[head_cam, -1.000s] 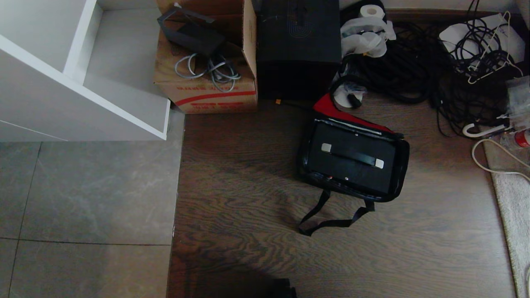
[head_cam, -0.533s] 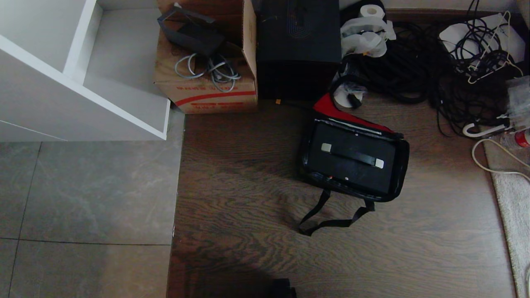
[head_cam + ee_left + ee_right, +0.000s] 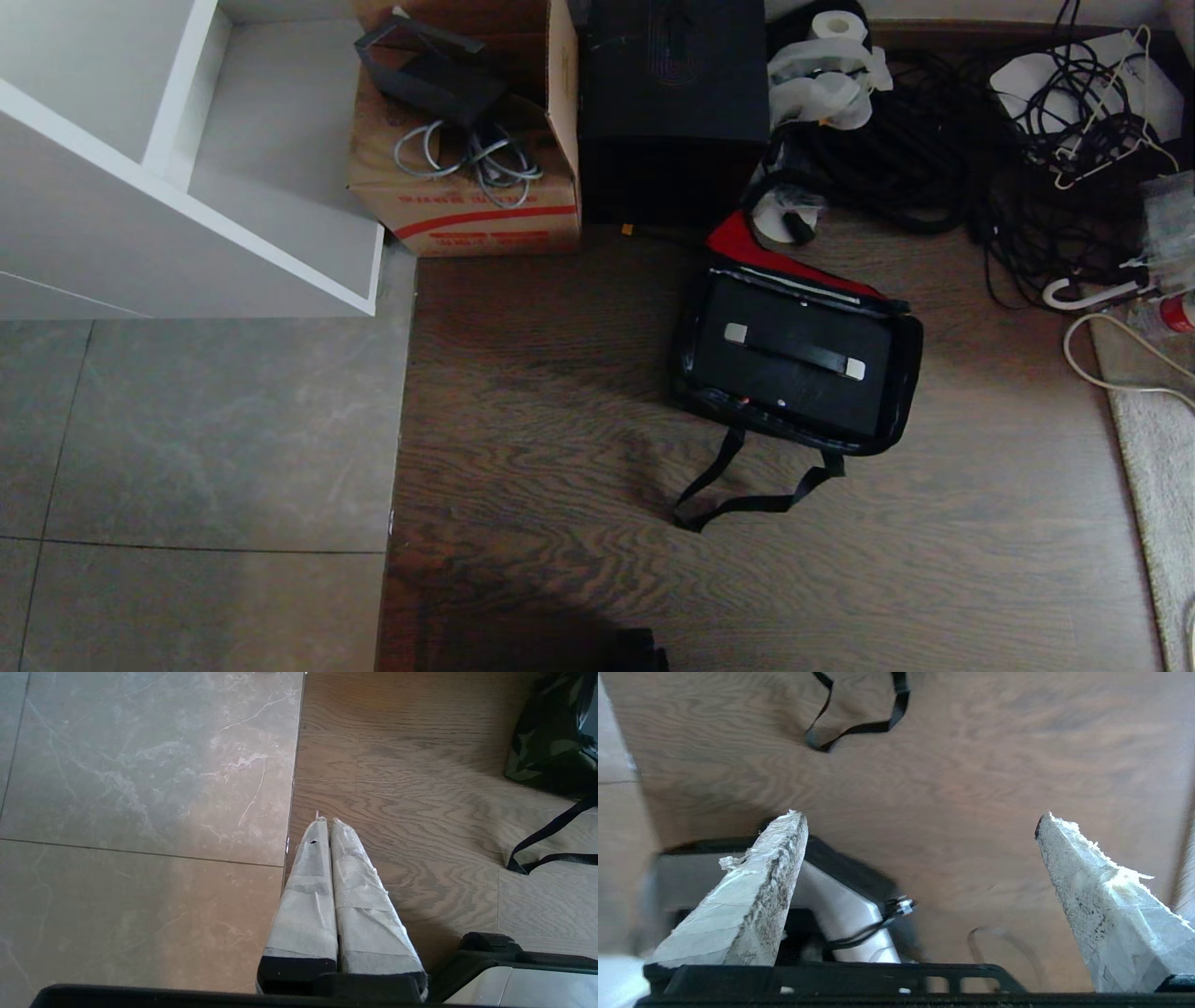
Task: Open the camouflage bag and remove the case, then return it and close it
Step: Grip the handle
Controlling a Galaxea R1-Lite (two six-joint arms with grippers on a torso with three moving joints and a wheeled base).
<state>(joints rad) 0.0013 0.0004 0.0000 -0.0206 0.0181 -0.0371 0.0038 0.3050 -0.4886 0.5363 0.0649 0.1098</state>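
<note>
From the head view I see the camouflage bag (image 3: pixel 904 373) sitting open on the wood floor (image 3: pixel 579 467), its red lid panel (image 3: pixel 775 254) folded back toward the tall black box (image 3: pixel 672 103), and the case (image 3: pixel 794 359) lying inside it with its flat handle (image 3: pixel 795 351) facing up. The bag's black strap (image 3: pixel 747 490) trails loose across the floor toward me. A cardboard carton (image 3: pixel 467 187) stands beside the black box, and a tangle of cables (image 3: pixel 980 168) lies to the right; neither arm shows here. On the left wrist view, my left gripper (image 3: pixel 325 822) hangs over the seam between tile and wood, fingers (image 3: pixel 308 896) pressed together, with a corner of the bag off to one side. On the right wrist view, my right gripper (image 3: pixel 920 819) hangs above bare wood, fingers (image 3: pixel 756 896) spread wide apart and empty, the strap loop lying beyond them.
</note>
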